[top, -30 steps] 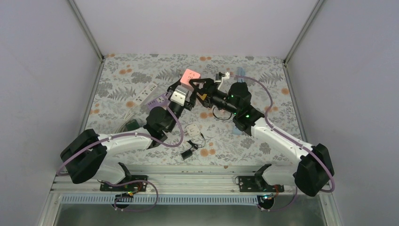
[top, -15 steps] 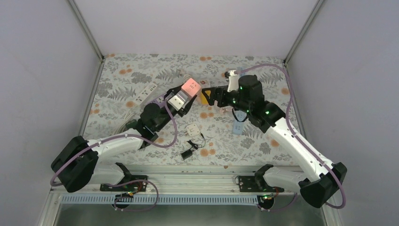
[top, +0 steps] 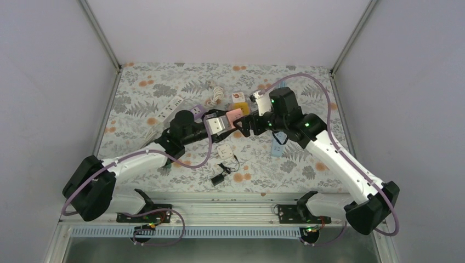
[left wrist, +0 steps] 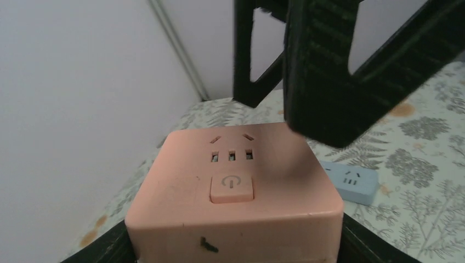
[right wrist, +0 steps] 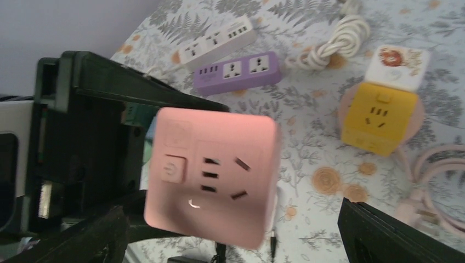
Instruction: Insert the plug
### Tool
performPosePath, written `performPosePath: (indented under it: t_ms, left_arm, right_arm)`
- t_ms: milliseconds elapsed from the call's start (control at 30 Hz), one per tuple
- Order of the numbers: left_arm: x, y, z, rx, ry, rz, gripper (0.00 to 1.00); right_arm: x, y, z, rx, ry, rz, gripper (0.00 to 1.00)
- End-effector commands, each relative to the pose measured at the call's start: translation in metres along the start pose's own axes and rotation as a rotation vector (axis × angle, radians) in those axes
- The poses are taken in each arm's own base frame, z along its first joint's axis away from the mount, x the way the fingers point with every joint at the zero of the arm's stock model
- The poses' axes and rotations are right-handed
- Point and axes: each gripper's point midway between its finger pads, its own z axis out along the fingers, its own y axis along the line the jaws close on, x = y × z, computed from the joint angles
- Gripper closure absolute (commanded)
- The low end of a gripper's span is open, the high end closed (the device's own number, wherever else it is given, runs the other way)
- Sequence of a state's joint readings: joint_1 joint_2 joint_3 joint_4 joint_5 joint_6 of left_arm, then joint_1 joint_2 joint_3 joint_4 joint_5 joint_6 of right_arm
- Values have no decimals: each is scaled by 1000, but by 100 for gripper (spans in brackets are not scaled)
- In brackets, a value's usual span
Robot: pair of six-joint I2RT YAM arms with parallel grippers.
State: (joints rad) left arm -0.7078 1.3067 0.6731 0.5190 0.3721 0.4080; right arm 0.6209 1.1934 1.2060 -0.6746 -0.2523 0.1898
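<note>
My left gripper (top: 224, 123) (left wrist: 236, 247) is shut on a pink socket cube (top: 234, 115) (left wrist: 233, 192) (right wrist: 214, 175), held above the table's middle. The cube's socket face and power button point at my right gripper (top: 245, 125) (right wrist: 236, 244). That gripper is open and close in front of the cube, with its black fingers (left wrist: 329, 71) standing wide on either side of it. Neither gripper holds a plug. A black adapter (top: 218, 178) with a thin lead and a white square adapter (top: 224, 150) lie on the cloth nearer the bases.
A yellow socket cube (top: 238, 107) (right wrist: 378, 118) with a white block on top stands behind. A white strip (top: 167, 108) (right wrist: 216, 44), a purple strip (right wrist: 238, 71) and coiled white cable (top: 215, 97) lie back left. A pale blue strip (top: 277, 145) (left wrist: 351, 178) lies right.
The left arm swung the pink cube down and to the right, turning its face toward the right gripper. The right gripper opened wider and came round in front of the cube.
</note>
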Motion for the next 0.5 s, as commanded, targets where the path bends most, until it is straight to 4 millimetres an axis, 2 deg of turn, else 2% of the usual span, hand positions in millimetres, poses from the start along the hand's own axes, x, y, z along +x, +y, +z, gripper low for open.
performPosePath:
  t_ms: [0,267,467]
  left_arm:
    - [-12,-14,4,115,-39,82,43]
    - [-1,-21,11,139,6,151,42]
    - [1,-20,15,138,21,169,42]
  right_arm:
    - [9,19,5,-118,42,16,2]
    - [29,4,24,-52,116,185,7]
    - [42,-3,39,-36,149,221,7]
